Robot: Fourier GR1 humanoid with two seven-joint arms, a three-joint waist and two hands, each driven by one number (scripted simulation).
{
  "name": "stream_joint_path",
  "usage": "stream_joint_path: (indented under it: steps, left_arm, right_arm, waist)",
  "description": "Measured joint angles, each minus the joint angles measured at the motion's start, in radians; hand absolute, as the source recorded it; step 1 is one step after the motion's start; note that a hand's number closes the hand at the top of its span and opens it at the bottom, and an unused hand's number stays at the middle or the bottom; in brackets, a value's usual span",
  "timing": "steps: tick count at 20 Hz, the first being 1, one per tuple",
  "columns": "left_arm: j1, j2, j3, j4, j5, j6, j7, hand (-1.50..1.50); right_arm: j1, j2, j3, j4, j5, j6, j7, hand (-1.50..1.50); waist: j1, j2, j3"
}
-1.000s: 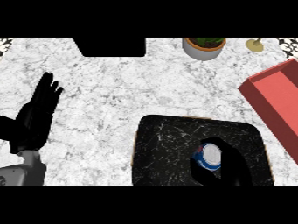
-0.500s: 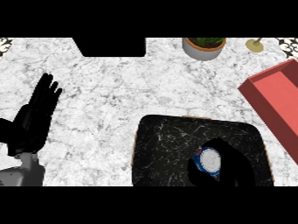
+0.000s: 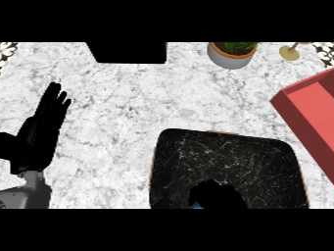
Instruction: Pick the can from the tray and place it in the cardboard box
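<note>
**Can vanishes under the right hand at the tray's near edge**

The can [image 3: 195,206] shows now only as a thin blue sliver at the near edge of the dark marble-patterned tray [image 3: 227,157]. The right hand [image 3: 216,195] sits directly over it. A second ago the can's white top and blue-and-red side were in plain view just ahead of that hand; the hand has since moved left and toward the robot with it and hidden nearly all of it. This reads as the stage just after the grasp, with the can already moving with the hand. How the fingers are curled round the can cannot be told, as hand and tray merge into one dark mass.

The red box [image 3: 321,122], open at the top, lies slantwise along the worktop's right edge, well apart from the can, so the carry would run right and away from the robot. The left hand [image 3: 43,130] rests open, fingers straight, near the worktop's left edge. A potted plant [image 3: 232,53] stands at the far edge.
</note>
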Motion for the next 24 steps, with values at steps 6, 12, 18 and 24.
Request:
stream_joint_path:
  steps: [6, 12, 18, 24]
  left_arm:
    - [0.018, -0.009, -0.002, -0.013, -0.007, 0.009, 0.001, 0.00]
    - [0.013, -0.010, 0.004, 0.004, -0.010, 0.007, -0.020, 0.00]
    - [0.006, -0.002, 0.017, 0.009, 0.005, -0.005, -0.019, 0.00]
    - [0.004, -0.006, 0.016, 0.018, 0.002, -0.007, -0.027, 0.00]
  right_arm:
    - [0.010, -0.082, 0.112, -0.236, 0.089, 0.121, -0.019, 1.50]
    - [0.027, -0.023, 0.060, -0.440, 0.122, 0.127, 0.070, 1.50]
    - [-0.012, 0.016, -0.135, -0.472, 0.133, 0.131, 0.128, 1.50]
    - [-0.054, 0.025, -0.377, -0.474, 0.116, 0.194, 0.119, 1.50]
  waist:
    - [-0.017, 0.000, 0.000]
    - [-0.025, 0.001, 0.000]
    - [-0.023, 0.003, 0.001]
    - [-0.019, 0.006, 0.001]
